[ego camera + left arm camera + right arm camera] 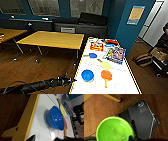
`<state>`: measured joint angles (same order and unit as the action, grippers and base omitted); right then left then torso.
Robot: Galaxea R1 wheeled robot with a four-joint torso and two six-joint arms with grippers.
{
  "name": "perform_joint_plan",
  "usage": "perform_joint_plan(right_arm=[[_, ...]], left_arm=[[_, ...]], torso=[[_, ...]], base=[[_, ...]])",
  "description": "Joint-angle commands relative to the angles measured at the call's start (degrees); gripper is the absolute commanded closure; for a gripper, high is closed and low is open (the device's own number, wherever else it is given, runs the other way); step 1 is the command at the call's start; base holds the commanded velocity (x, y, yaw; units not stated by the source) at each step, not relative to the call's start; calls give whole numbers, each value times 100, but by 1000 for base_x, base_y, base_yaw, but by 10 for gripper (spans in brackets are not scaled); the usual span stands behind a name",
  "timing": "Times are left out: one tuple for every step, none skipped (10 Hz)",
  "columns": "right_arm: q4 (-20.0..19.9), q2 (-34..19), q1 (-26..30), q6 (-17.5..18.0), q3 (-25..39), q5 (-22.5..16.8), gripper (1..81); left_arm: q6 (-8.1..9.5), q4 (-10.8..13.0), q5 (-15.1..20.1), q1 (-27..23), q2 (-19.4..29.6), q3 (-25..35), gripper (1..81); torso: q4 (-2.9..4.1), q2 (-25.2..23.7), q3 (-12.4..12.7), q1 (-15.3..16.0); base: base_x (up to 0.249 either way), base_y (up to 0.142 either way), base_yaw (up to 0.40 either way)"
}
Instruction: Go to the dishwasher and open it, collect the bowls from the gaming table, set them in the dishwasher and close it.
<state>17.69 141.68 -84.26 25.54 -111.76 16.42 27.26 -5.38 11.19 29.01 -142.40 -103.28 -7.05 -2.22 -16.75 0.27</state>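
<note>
The gaming table [130, 75] has a white top with yellow edges. The blue bowl [87, 75] stands upright on it near the left edge. Just beside the blue bowl lies an orange paddle [106, 75]; beyond that, a yellow paddle [105, 65] and a small blue paddle [92, 55]. Farther from the blue bowl lie colourful game boxes [115, 54]. A plain wooden table [53, 39] stands on the wood floor [50, 65], left of the gaming table.

The left tool [70, 80] sits at the table's edge, close to the blue bowl and apart from it; its finger state cannot be told.

In the right wrist view, the light green bowl [114, 130] sits at the right tool, above the robot's dark base [142, 117]; whether that tool clamps it cannot be told.
</note>
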Motion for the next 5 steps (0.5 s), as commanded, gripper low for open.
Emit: perform_joint_plan(right_arm=[[121,-216,168,4,68,-236,811],[121,-216,159,4,68,-236,811],[121,-208,159,4,51,-236,811],[121,-208,168,4,50,-236,811],[121,-208,168,4,50,-236,811]], left_arm=[[34,-60,41,-1006,-95,-51,10],[34,-51,41,-1051,-193,-140,10],[34,-25,41,-1086,-367,-236,10],[34,-7,41,-1095,-492,-272,10],[34,-7,41,-1095,-683,-350,10]], torso=[[0,0,0,0],[0,0,0,0],[0,0,0,0],[0,0,0,0],[0,0,0,0]], base=[[0,0,0],[0,0,0],[0,0,0],[0,0,0],[0,0,0]])
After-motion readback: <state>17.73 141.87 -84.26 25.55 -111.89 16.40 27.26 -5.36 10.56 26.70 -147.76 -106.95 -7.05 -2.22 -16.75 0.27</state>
